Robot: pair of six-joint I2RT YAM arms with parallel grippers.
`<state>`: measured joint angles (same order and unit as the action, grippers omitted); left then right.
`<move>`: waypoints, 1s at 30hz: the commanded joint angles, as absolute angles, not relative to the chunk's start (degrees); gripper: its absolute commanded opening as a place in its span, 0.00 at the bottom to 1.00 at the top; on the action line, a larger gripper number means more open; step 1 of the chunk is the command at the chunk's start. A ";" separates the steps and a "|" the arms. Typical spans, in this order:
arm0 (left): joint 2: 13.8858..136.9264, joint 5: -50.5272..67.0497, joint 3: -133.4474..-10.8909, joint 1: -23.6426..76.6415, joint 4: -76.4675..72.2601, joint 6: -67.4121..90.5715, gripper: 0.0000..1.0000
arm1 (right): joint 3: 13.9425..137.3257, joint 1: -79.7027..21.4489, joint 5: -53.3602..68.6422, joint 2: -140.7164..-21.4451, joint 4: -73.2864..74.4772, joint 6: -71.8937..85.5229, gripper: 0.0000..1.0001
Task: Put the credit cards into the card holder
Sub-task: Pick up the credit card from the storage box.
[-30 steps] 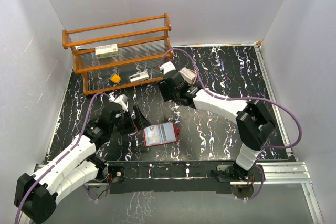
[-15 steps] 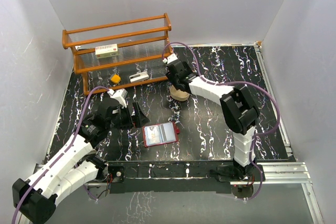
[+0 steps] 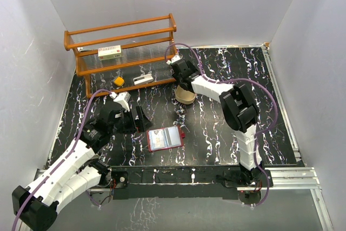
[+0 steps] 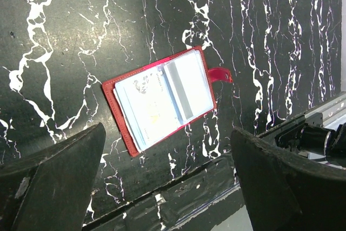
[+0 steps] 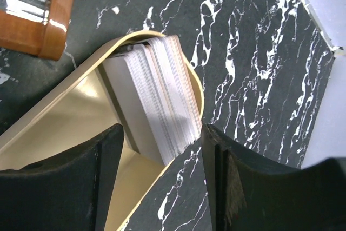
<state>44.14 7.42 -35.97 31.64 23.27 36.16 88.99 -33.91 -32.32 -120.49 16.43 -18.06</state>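
Observation:
The card holder [image 3: 165, 138] lies open and flat near the table's front edge, dark red with pale inner pockets and its snap tab to the right. It also shows in the left wrist view [image 4: 162, 98]. My left gripper [image 3: 139, 118] is open just left of it and holds nothing [image 4: 166, 131]. The credit cards [image 5: 157, 96] stand on edge as a pale stack inside the tan oval tray [image 5: 65, 117], leaning on its wall. My right gripper [image 5: 162, 133] hangs open over that stack, a finger on either side. From above, the right gripper [image 3: 185, 86] hides the cards.
An orange wooden rack [image 3: 121, 28] with clear shelves stands at the back left, with a white red-labelled box [image 3: 110, 52] on it. A yellow object [image 3: 118, 81] and a white object [image 3: 142, 80] lie below it. The tray [image 3: 187, 98] sits mid-table. White walls enclose three sides.
My right arm has folded back and brought its gripper over the tray and the cards. My left gripper has drawn back a little from the card holder and opened wider.

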 commanded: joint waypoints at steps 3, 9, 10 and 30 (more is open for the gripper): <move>43.77 5.93 -36.87 31.83 24.55 35.60 0.99 | 93.93 -33.35 -34.57 -121.84 14.75 -21.14 0.53; 44.14 5.84 -37.11 31.90 24.87 35.51 0.99 | 94.14 -32.95 -33.48 -122.11 14.61 -20.92 0.47; 44.32 5.82 -37.22 31.89 24.87 35.42 0.99 | 94.13 -32.89 -33.36 -122.29 14.59 -20.98 0.46; 44.42 6.09 -36.49 31.87 24.07 35.69 0.99 | 94.87 -31.82 -31.40 -120.84 14.48 -21.67 0.29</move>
<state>44.91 6.37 -35.97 31.64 24.03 36.01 91.57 -32.32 -31.42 -122.30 16.45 -21.10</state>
